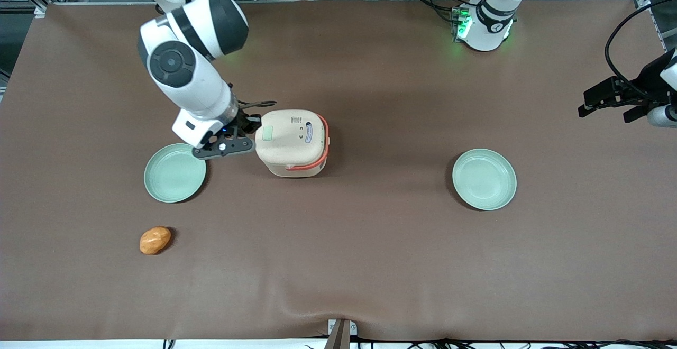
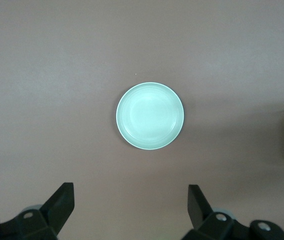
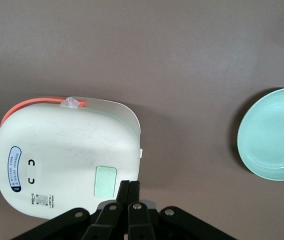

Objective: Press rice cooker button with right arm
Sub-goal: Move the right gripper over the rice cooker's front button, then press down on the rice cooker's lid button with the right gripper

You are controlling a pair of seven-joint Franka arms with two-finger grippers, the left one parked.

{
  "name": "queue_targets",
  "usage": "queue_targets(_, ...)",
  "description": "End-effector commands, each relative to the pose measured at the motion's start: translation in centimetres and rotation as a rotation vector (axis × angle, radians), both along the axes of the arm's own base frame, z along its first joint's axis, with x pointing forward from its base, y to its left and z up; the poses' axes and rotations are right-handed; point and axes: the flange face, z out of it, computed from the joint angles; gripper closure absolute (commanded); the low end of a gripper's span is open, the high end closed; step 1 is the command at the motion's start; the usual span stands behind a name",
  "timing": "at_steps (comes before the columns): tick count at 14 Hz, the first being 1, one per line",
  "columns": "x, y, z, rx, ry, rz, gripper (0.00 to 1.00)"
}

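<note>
Brown tabletop (image 1: 370, 264), rice cooker (image 1: 292, 141) sitting lid-down-closed a bit left of frame center in the front view, w/ the right arm (image 1: 182, 69) reaching down next to it.

Hand (image 3: 128, 192) has its fingers pinched together, tips near the cooker's edge by the pale green button patch (image 3: 105, 181) on the lid, but still well above it. Orange-red handle (image 1: 323, 137) wraps the cooker's side away from the hand. Mint-green plate (image 1: 175, 173) sits just beside the hand, lower left of it in the front view; 2nd green plate (image 1: 484, 179) is well apart, toward the parked arm's end. Small orange-brown lump (image 1: 155, 240), maybe a bread roll, lies nearer the front cam than the 1st plate.
</note>
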Motion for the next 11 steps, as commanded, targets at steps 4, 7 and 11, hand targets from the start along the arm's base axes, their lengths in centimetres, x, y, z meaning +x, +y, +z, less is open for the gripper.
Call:
queue_targets(4,-2.1,1.3,-3.9,0.015,0.084,-0.01,0.96)
queue_targets(7,-2.7,2.3,-4.6,0.031,0.1,-0.004,0.96)
queue_targets(11,-2.5,2.5,-5.9,0.023,0.115,-0.003,0.96)
